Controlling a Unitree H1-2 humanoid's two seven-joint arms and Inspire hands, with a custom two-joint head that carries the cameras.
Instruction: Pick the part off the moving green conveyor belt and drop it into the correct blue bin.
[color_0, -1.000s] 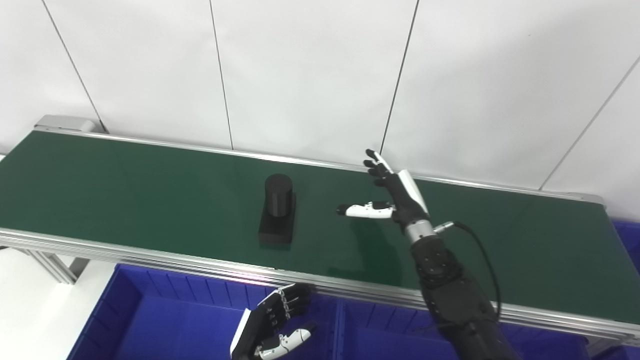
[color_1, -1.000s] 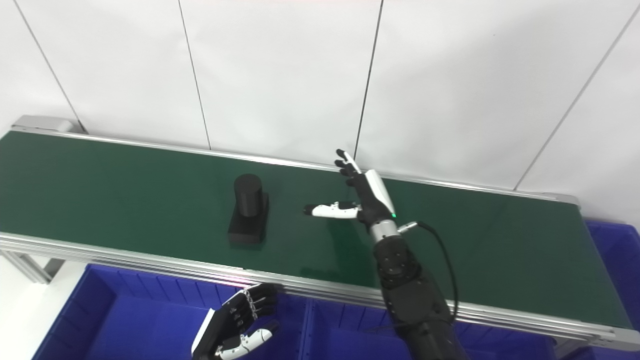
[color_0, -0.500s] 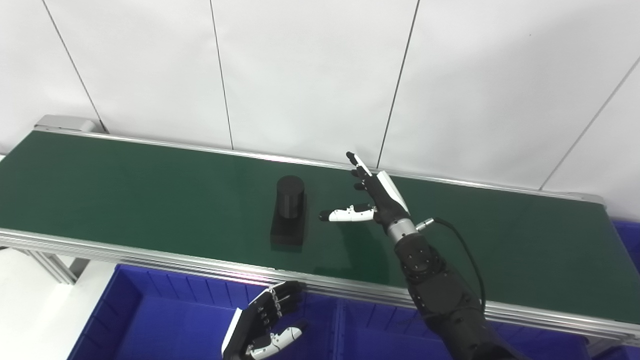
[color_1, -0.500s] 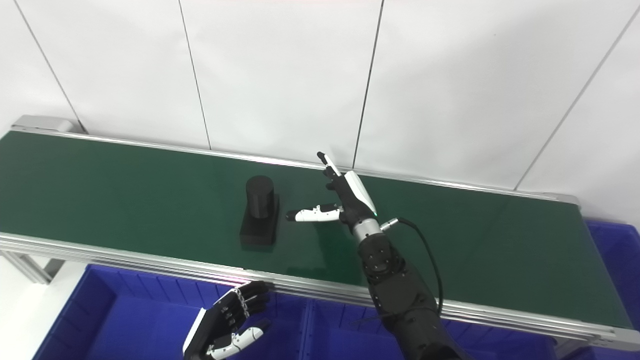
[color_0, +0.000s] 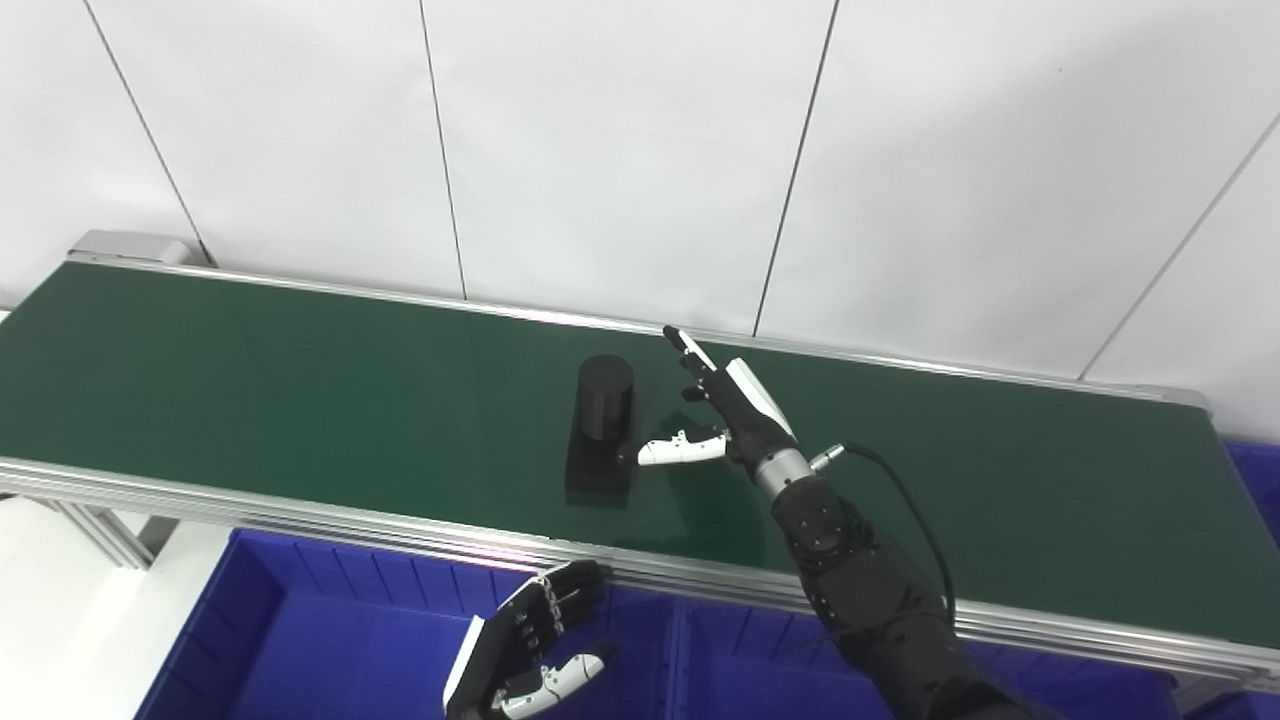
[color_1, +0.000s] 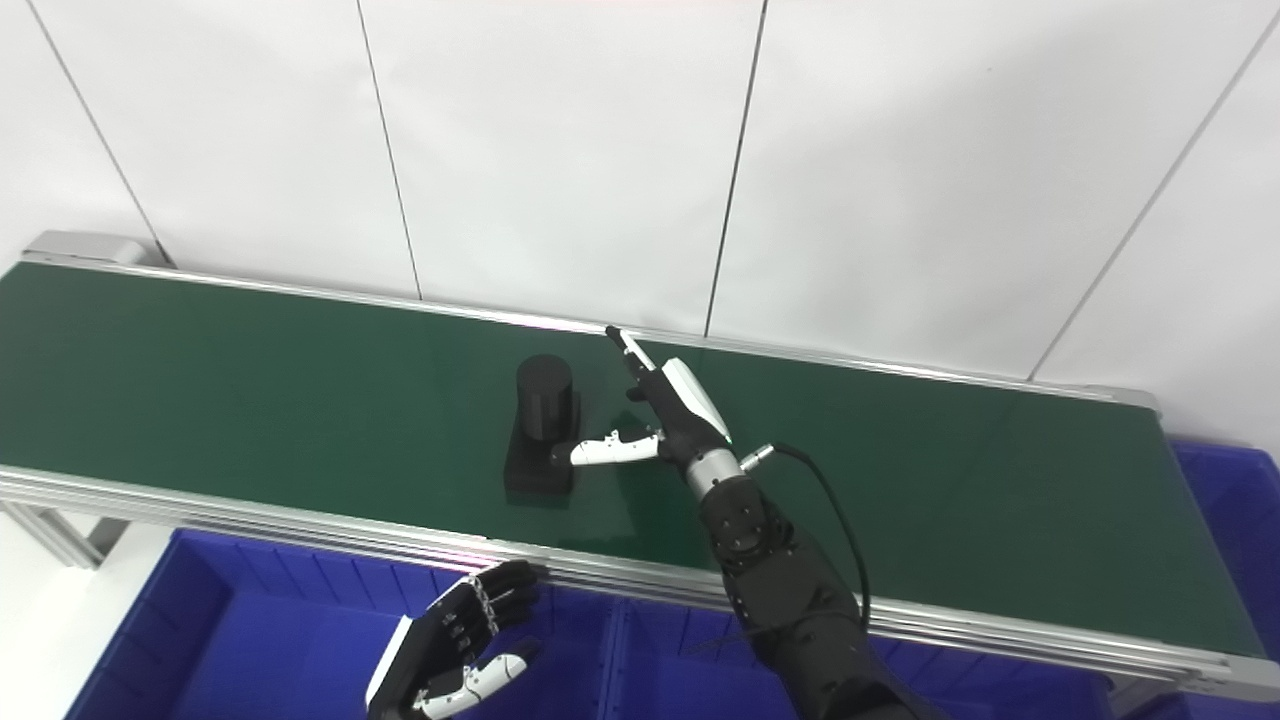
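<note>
Your black part, a short cylinder on a rectangular base (color_0: 600, 430), stands upright mid-belt on the dark green conveyor belt (color_0: 250, 380). Your right hand (color_0: 725, 415) is just right of it, fingers spread, holding nothing; the white thumb tip looks to touch the base, contact uncertain. Your left hand (color_0: 525, 650) hangs open, fingers loosely apart, over the near-left blue plastic bin (color_0: 300, 640).
</note>
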